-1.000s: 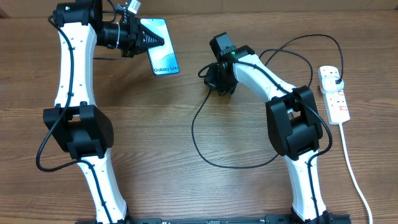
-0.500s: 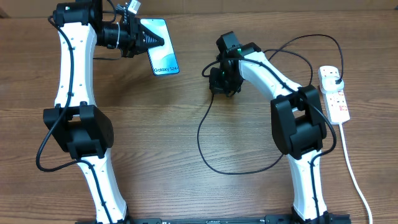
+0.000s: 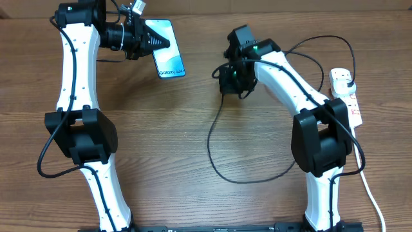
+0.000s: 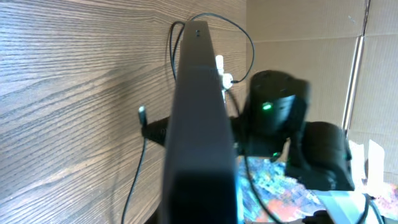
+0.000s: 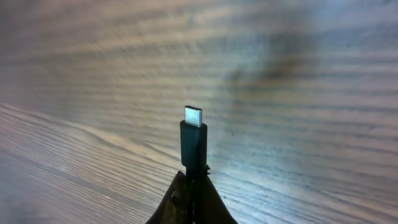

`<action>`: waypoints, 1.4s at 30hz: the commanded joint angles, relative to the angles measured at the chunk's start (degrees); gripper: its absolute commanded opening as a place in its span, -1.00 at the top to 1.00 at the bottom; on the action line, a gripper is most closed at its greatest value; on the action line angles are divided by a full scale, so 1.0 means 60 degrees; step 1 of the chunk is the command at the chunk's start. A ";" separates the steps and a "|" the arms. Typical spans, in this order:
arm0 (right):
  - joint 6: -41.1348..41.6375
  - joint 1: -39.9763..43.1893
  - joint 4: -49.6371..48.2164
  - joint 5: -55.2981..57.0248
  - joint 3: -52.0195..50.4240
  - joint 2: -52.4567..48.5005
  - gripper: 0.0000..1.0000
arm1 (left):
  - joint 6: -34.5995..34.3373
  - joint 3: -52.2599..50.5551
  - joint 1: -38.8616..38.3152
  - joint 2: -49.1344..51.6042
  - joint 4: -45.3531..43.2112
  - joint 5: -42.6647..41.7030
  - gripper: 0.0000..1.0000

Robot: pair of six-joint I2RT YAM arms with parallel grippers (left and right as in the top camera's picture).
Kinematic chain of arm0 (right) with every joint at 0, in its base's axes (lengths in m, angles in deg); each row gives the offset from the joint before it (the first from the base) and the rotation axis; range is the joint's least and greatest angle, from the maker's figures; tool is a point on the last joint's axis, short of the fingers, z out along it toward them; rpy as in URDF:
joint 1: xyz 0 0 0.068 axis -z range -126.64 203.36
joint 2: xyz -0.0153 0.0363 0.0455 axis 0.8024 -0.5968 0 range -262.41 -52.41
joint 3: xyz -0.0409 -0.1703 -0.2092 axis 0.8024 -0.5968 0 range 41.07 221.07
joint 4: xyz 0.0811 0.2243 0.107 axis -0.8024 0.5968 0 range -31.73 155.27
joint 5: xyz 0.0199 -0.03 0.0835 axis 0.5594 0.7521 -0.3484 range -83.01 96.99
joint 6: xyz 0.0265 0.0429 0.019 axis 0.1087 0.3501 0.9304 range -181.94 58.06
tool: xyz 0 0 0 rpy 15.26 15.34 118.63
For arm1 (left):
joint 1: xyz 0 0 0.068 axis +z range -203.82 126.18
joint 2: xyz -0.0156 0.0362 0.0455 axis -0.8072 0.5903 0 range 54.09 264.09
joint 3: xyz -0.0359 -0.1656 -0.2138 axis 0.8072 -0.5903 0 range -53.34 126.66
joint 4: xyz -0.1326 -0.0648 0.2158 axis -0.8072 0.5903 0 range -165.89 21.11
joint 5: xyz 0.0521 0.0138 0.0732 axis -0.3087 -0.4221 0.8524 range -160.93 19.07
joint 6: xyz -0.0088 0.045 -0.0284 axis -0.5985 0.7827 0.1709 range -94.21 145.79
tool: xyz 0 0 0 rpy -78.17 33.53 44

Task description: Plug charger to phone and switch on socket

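Observation:
The phone (image 3: 166, 50), its light blue screen glowing, is held at the back left by my left gripper (image 3: 156, 42), which is shut on its edge. In the left wrist view the phone (image 4: 200, 118) shows edge-on as a dark slab. My right gripper (image 3: 222, 80) is shut on the charger's connector tip (image 5: 193, 138), which stands upright between the fingers (image 5: 193, 186) with its metal end free. The black charger cable (image 3: 212, 145) loops over the table to its plug in the white socket (image 3: 345, 95) at the right edge.
The socket's white cord (image 3: 367, 183) runs down the right side toward the front edge. The cable loop lies between the two arm bases. Cardboard walls (image 4: 311, 37) stand behind the table.
My right gripper has moved a little right and toward the back with the connector tip, pulling the cable loop along. The left gripper and the phone have not moved.

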 commanded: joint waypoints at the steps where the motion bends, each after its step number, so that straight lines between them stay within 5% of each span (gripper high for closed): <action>1: -0.0696 -0.0299 -0.0025 -0.0226 -0.0353 0.0164 0.92 | -0.0135 0.0197 -0.0066 -0.0379 0.0022 -0.0259 0.91; 10: -0.1093 -0.0361 -0.0004 -0.1304 -0.0353 0.0415 0.92 | -0.0135 0.0197 -0.0066 -0.0379 0.0062 -0.0259 0.91; 28: -0.1228 -0.0477 0.0860 -0.3490 -0.0426 0.3497 0.92 | 0.0117 0.0197 -0.0066 -0.0379 0.0062 -0.0277 0.91; 42: -0.0127 -0.1548 -0.1209 -0.4237 -0.2543 0.4779 0.92 | 0.1031 0.0197 -0.0066 -0.0379 0.0146 -0.1694 0.92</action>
